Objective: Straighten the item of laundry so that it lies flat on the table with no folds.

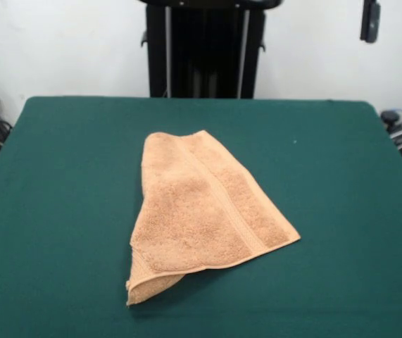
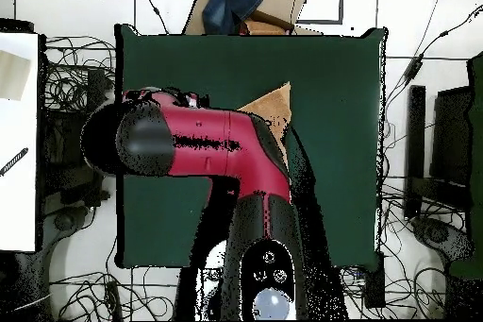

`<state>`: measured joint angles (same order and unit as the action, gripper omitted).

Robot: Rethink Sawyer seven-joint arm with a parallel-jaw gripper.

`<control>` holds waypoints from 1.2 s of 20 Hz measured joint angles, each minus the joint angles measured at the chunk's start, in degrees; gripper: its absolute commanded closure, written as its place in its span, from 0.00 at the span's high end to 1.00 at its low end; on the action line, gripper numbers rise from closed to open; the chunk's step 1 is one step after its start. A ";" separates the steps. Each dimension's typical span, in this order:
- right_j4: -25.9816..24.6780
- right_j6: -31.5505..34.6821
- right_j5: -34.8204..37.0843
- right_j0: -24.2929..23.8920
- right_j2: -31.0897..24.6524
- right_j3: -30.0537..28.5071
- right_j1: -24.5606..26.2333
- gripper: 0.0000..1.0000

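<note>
Towel (image 1: 204, 208) lies mid-counter (image 1: 60, 211), folded over itself, one corner tucked beneath. Claw's open fingertips show at top right; arm (image 2: 203, 144) drawn back overhead. No grasp begun; next move likely needs the top layer's free corner.

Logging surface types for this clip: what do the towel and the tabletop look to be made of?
The towel looks like terry cloth: matte peach-orange with a nubby looped pile and a flat woven band near its hem. The table top looks like dark green felt or similar fabric: even, dull, no shine or grain. What lies underneath cannot be told.
</note>
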<state>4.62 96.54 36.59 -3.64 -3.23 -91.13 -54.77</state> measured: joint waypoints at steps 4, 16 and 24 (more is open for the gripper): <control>0.77 0.00 0.00 -0.57 0.17 3.00 3.04 1.00; 2.73 0.00 -0.01 -2.43 0.17 4.54 9.95 1.00; 2.73 0.00 -0.13 -1.88 0.38 4.54 11.56 1.00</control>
<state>7.35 96.54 36.46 -5.51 -2.85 -86.59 -43.21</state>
